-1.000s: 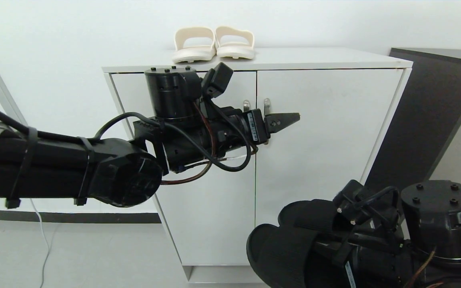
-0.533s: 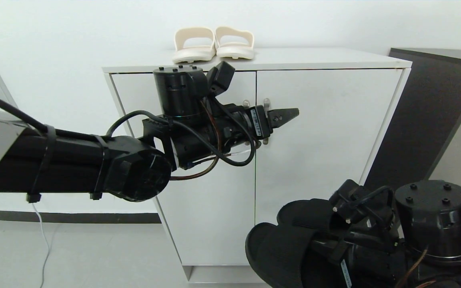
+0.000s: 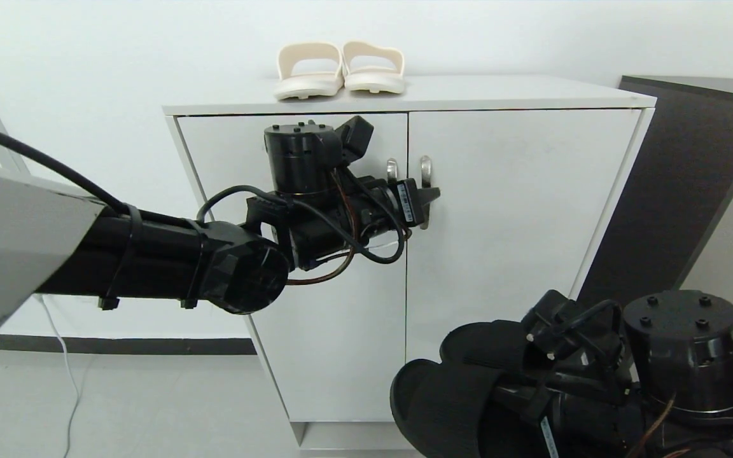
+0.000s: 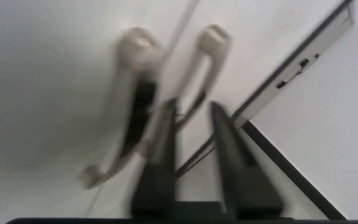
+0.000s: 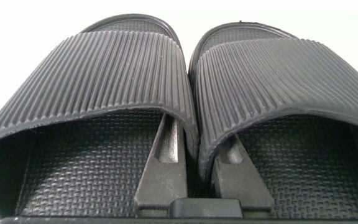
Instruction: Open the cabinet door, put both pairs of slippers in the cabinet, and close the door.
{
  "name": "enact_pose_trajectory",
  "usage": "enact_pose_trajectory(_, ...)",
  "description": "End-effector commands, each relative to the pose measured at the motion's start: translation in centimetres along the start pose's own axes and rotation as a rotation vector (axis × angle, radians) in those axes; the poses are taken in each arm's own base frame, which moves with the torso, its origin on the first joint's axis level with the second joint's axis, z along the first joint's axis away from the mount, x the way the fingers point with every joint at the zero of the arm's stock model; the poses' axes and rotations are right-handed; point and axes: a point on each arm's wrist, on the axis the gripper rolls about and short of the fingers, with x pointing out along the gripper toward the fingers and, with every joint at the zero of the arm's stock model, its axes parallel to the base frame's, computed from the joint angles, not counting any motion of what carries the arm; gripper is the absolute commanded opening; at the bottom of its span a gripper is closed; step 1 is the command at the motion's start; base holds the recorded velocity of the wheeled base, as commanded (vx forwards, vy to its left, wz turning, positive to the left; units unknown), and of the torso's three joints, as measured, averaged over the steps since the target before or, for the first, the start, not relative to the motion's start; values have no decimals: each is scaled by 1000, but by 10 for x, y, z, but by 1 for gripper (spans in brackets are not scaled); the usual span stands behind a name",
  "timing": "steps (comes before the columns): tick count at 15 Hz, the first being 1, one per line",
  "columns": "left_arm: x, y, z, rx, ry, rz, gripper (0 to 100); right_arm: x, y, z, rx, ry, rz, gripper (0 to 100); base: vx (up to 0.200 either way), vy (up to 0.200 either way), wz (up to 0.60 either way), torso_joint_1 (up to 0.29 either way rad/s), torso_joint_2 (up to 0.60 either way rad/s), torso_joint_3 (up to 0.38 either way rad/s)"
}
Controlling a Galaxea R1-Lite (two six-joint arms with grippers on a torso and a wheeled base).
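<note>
Head view: the cabinet (image 3: pixel 500 92) has both doors (image 3: pixel 335 331) shut, with the two handles (image 3: pixel 392 168) side by side at the centre seam. The cream slippers (image 3: pixel 340 70) sit as a pair on the cabinet top, near its front edge. The left gripper (image 3: pixel 431 194) is at handle height, its tip overlapping the lower part of the right door's handle (image 3: pixel 425 166). The black slippers (image 3: pixel 455 388) are low at the right, in front of the lower part of the right door, at the end of the right arm. A dark panel (image 3: pixel 678 191) stands just beside the cabinet's right side. Left wrist view: the fingers (image 4: pixel 157 168) stand apart with a clear gap between them, so the jaws are parted. One of the handles (image 4: pixel 207 68) runs down toward that gap at the fingertips, while the other lies just outside one finger; blur prevents telling whether anything touches. Right wrist view: the right gripper (image 5: pixel 197 140) has one finger inside each black slipper (image 5: pixel 123 68), clamped on the two adjoining side walls, with the pair side by side.
</note>
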Motion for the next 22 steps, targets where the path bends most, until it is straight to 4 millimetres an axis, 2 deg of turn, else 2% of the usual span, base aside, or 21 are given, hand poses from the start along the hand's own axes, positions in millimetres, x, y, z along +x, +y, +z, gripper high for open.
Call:
enact_pose_trajectory(1,-9,-6,2,0,1,-13,0,-2,0,0,1,-4,2,0,0,0,0,0,0,0)
enact_pose_trajectory(5,-27,-10,-2,64,-14,-23,0,-7,6,-6,-11,-7,40,0,0,0,0,0,0,0)
enact_pose_trajectory(10,-45,-29,-6,69,-3,-68,0,-18,9,-11,-18,-51,169,0,0,0,0,0,0,0)
enact_pose_trajectory(15,-82,-46,-4,66,-1,-97,0,-20,12,-18,-47,-30,197,0,0,0,0,0,0,0)
enact_pose_trajectory(17,-90,-44,-6,56,9,-88,0,-24,14,-20,-53,-32,225,0,0,0,0,0,0,0)
enact_pose_trajectory(19,-90,-33,-2,12,-7,-62,0,-29,15,-22,-69,-39,262,0,0,0,0,0,0,0)
enact_pose_trajectory(22,-78,-18,1,-16,-32,-93,0,-29,15,-23,-86,-37,265,0,0,0,0,0,0,0)
